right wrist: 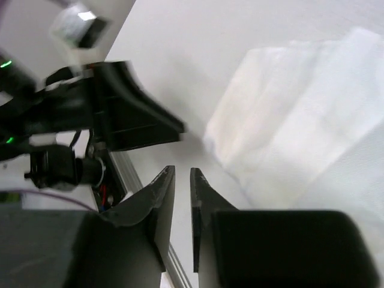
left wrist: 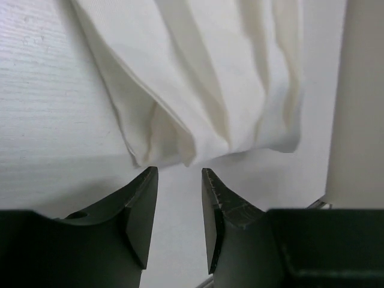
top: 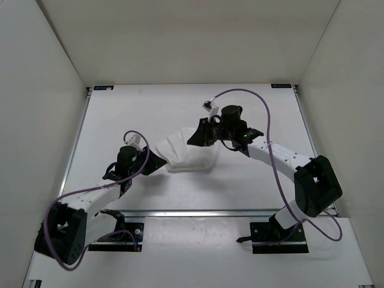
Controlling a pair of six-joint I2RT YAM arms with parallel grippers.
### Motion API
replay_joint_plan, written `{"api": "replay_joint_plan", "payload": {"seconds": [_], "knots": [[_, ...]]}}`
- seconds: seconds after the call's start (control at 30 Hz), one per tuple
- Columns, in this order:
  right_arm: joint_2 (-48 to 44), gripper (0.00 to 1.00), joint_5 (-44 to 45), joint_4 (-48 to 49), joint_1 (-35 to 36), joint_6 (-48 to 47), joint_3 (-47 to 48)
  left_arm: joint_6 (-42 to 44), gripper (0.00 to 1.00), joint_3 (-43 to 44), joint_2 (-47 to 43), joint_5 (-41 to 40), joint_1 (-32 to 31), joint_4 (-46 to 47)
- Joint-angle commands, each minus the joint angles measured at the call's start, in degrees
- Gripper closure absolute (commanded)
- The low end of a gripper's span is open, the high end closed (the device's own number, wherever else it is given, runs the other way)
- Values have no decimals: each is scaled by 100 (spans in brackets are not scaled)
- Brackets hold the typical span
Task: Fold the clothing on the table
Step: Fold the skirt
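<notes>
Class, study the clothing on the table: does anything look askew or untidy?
Yes. The clothing lies in a lopsided bundle on the table; in the left wrist view its layers fan out at the corner, edges not aligned.

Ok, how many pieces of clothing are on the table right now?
1. The clothing lies bunched near the middle of the table, between the left gripper and the right gripper, held by neither. Its folds could hide another layer.

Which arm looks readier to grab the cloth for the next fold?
Probably the left: the left gripper sits open, facing the clothing head-on. The right gripper points beside it, barely open.
</notes>
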Motion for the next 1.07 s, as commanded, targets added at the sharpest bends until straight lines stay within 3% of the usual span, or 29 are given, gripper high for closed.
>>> {"api": "replay_joint_plan", "payload": {"seconds": [0.0, 0.1, 0.27, 0.37, 0.4, 0.43, 0.5, 0.6, 0.7, 0.93, 1.03], "knots": [[439, 88, -469, 1196, -268, 550, -442, -125, 54, 15, -973, 54, 245, -600], [1114, 100, -523, 1690, -295, 1156, -680, 41, 53, 235, -1493, 274, 492, -1023], [2074, 100, -488, 3490, -295, 2913, -1637, 629, 51, 700, -1880, 696, 913, -2025], [2233, 100, -645, 3546, -190, 2750, -1464, 788, 39, 824, -1916, 810, 931, -2228], [2155, 100, -715, 3372, -224, 2679, -1280, 850, 29, 850, -1898, 872, 940, -2289], [1963, 100, -751, 3170, -259, 2513, -1139, 937, 2, 903, -1863, 1046, 940, -2316], [1480, 100, -594, 2818, -285, 2258, -1041, 1270, 1, 1104, -1636, 1354, 879, -2507], [94, 96, 63, 1346, -234, 1267, -866, 1579, 2, 1579, -1433, 971, 669, -3341], [-961, 93, 724, 375, -233, 484, -909, 1878, 1, 1572, -1555, 1126, 720, -3467], [-3326, 86, 585, -987, -1489, -343, -2182, 2107, 1, 1264, -2091, 925, 501, -3520], [-4144, 70, 488, -1313, -2095, -940, -2516, 2098, 1, 1062, -2241, 916, 571, -3414]]}}
